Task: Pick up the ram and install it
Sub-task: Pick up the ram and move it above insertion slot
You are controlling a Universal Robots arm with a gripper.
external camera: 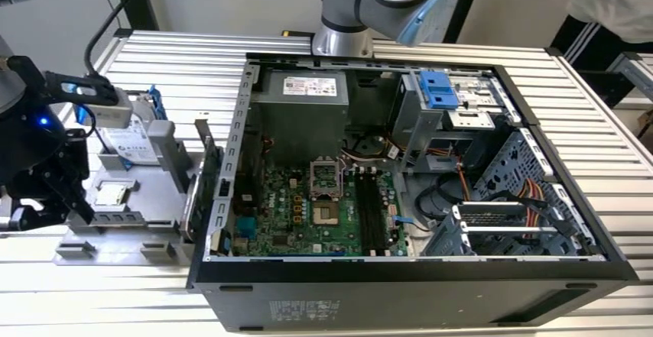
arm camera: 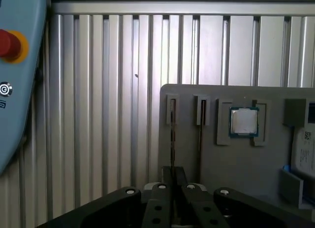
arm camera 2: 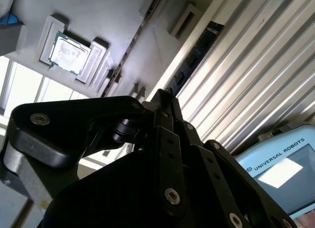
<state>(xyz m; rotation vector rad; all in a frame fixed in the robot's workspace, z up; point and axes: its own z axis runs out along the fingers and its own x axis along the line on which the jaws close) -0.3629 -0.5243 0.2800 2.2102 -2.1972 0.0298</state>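
Ram (arm camera 2: 197, 55) edge-on above slot of tray (arm camera: 246, 169) — near end hidden inside gripper (arm camera: 172, 173), clamped on it.

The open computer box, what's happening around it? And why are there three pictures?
That's a robot arm at a metal table, next to an open computer case. The exterior view comes from a camera off the arm; the two wrist views come from cameras riding near its wrist, looking past its black pincer. The pincer is over a grey tray of spare parts: a square processor chip, and above the tray is the ram, a thin dark-blue stick. Its tip is right at the ram's end; it grips it.
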